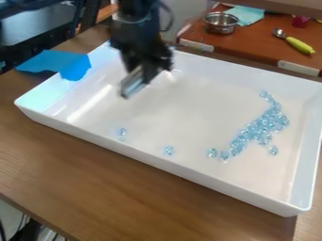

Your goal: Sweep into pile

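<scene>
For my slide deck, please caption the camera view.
WidowX gripper over a white tray of translucent pale-blue beads, most clustered toward the right.

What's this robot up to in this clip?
A black robot arm has its tool over the left part of a white tray. The job is to sweep the pale blue beads into a pile. Most lie in a long, uneven band toward the tray's right side, with a few strays nearer the front wall, so it looks unfinished.
</scene>
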`<move>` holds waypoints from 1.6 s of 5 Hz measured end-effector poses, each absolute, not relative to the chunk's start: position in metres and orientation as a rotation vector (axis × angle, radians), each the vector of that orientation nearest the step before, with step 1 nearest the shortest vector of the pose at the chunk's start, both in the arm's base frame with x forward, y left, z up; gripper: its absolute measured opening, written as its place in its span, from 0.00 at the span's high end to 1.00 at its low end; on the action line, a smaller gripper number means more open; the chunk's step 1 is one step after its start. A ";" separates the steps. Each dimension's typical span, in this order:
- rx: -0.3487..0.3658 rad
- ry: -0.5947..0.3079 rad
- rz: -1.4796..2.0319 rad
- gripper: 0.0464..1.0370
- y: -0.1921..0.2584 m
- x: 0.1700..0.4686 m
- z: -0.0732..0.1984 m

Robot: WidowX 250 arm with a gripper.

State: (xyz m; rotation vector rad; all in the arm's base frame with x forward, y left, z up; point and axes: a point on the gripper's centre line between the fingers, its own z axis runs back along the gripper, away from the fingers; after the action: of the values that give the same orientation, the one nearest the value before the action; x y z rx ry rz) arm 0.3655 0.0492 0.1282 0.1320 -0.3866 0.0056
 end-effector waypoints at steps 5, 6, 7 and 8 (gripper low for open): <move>0.133 -0.321 -0.003 0.68 0.059 0.308 0.095; 0.129 -0.324 0.014 0.68 0.048 0.309 0.094; 0.110 -0.292 0.013 0.68 0.031 0.305 0.092; 0.099 -0.248 0.026 0.68 0.008 0.303 0.091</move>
State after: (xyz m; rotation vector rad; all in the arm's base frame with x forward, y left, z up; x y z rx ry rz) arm 0.3032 0.0079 0.0913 0.0989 -0.2482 0.0262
